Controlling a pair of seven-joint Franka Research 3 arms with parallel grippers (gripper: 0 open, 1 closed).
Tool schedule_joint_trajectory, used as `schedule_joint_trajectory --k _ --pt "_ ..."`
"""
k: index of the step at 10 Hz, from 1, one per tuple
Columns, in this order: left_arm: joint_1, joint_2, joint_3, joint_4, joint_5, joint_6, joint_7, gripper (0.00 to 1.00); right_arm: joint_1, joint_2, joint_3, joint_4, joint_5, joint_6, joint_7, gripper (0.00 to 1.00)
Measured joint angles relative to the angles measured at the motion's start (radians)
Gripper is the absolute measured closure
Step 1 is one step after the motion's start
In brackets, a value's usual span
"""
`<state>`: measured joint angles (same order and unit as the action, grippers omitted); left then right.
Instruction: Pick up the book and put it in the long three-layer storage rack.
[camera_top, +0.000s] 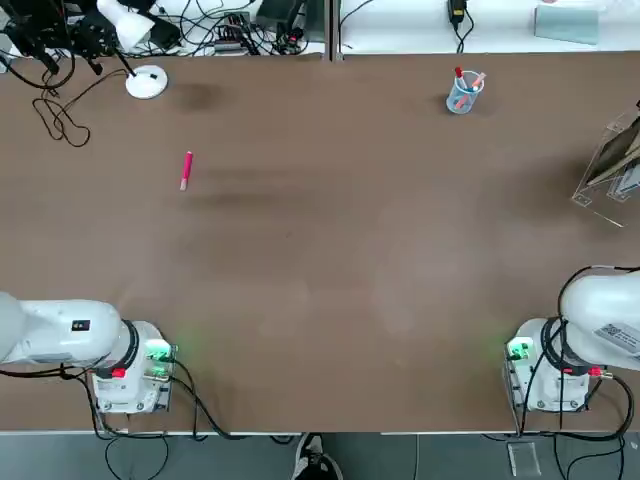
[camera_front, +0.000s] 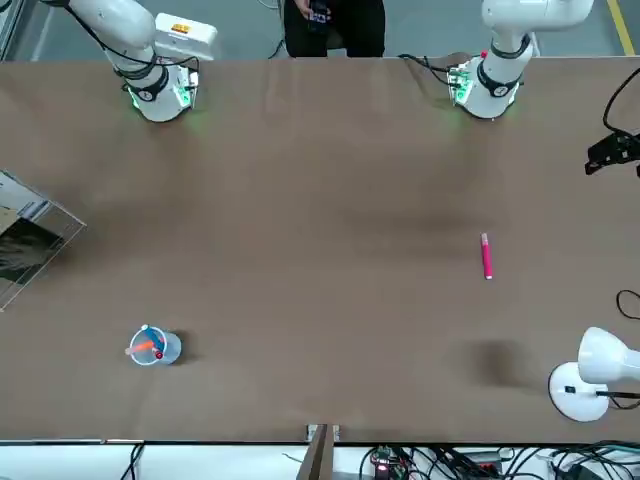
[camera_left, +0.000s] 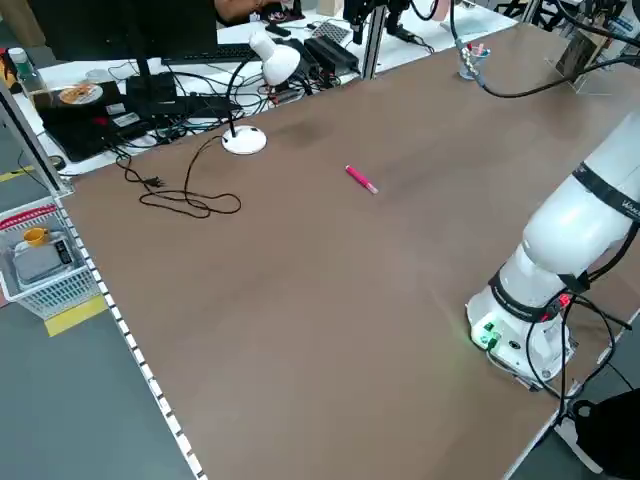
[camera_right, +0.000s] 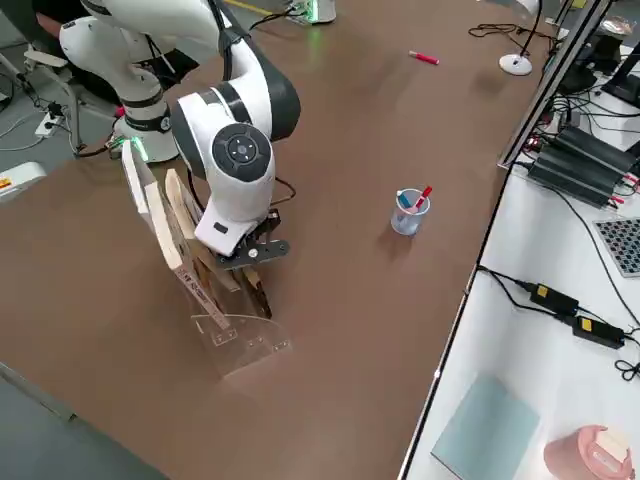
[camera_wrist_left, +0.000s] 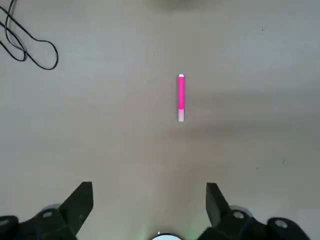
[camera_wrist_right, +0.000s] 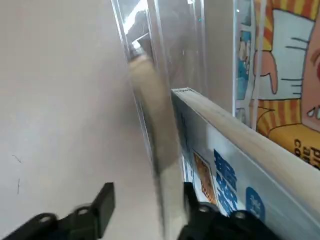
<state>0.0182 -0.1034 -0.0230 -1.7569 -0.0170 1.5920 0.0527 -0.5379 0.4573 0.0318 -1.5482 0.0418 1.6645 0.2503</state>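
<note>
While thin book (camera_right: 163, 232) leans in clear acrylic rack (camera_right: 232, 335), right end effector (camera_wrist_right: 145, 205) spread.

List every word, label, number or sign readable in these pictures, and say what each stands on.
None can be read with certainty.
Book standing in the clear rack: blue characters along its spine and print on a cartoon cover, too blurred to read.
Right arm: a printed label, too small.
Left arm: a small dark sticker, too small.
Pink marker, pen cup, lamp: no text visible.
</note>
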Motion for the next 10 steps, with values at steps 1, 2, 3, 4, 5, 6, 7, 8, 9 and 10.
schedule_joint_trajectory --k 1,2,3,4,5,6,7,8,9,10 --pt "0.0 0.0 0.0 0.0 0.0 0.0 0.0 0.01 0.0 0.0 0.0 0.0 0.0 -0.002 0.0 0.21" --pt "-0.001 0.0 0.0 0.0 0.0 0.0 0.0 0.01 0.002 0.0 0.001 0.0 0.0 -0.003 0.0 0.12" --pt "-0.001 0.0 0.0 0.0 0.0 0.0 0.0 0.01 0.004 0.0 0.001 0.002 0.0 -0.003 0.0 0.03" --pt "-0.001 0.0 0.0 0.0 0.0 0.0 0.0 0.01 0.006 0.0 0.002 0.007 0.0 -0.007 0.0 0.0" --pt "-0.001 0.0 0.0 0.001 0.0 0.0 0.0 0.01 0.008 0.0 0.002 0.016 0.0 -0.023 0.001 0.0" --pt "-0.001 0.0 0.0 0.001 0.0 0.0 0.0 0.01 0.01 0.0 0.002 0.032 0.0 -0.055 0.001 0.0" --pt "-0.001 0.0 0.0 0.003 0.0 0.0 0.0 0.01 0.014 0.0 0.003 0.053 0.0 -0.092 0.005 0.0" --pt "-0.001 0.0 0.0 0.004 0.0 0.0 0.0 0.01 0.02 0.0 0.004 0.077 0.0 -0.128 0.016 0.0" --pt "-0.001 0.0 0.0 0.006 0.0 0.0 0.0 0.01 0.028 -0.001 0.005 0.099 0.0 -0.158 0.026 0.0" --pt "-0.001 0.0 0.0 0.007 0.0 0.0 0.0 0.01 0.036 -0.001 0.005 0.117 0.0 -0.183 0.037 0.0"
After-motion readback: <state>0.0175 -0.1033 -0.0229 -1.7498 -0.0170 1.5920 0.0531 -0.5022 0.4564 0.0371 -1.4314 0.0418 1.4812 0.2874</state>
